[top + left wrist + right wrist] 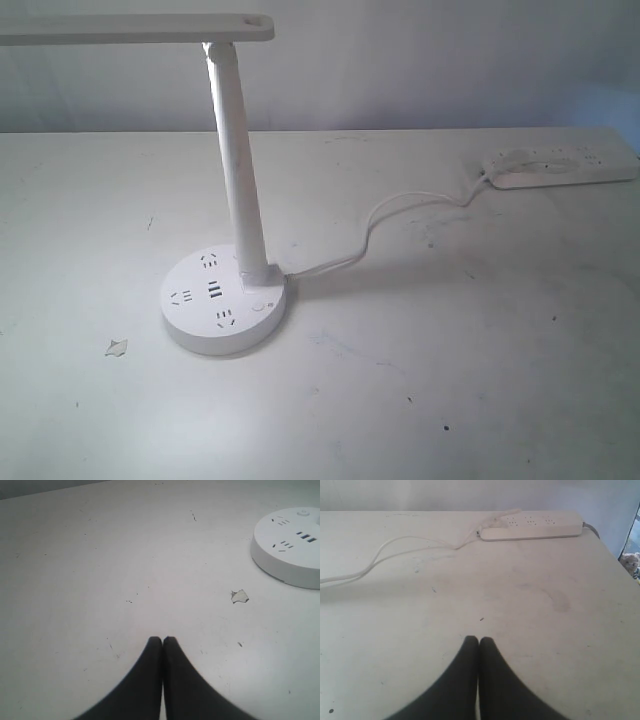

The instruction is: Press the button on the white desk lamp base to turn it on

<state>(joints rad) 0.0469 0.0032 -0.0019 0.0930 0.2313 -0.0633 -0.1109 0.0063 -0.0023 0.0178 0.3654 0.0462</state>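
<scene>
The white desk lamp base (223, 299) is a round puck on the table left of centre, with dark socket holes, USB slots and a slim upright pole (235, 170). Its small round button (260, 308) sits on the base's front right part. In the left wrist view the base (290, 550) lies off to one side, well apart from my left gripper (163, 639), which is shut with nothing between its fingers. My right gripper (479, 639) is also shut and holds nothing, over bare table; the base does not show there. Neither gripper appears in the exterior view.
A flat white power strip (560, 166) (532, 528) lies at the far right, its cable (400, 215) running to the lamp base. The lamp head (140, 28) overhangs the left side. A small scrap (117, 347) (240, 596) lies near the base. The table edge (615, 560) is near the strip.
</scene>
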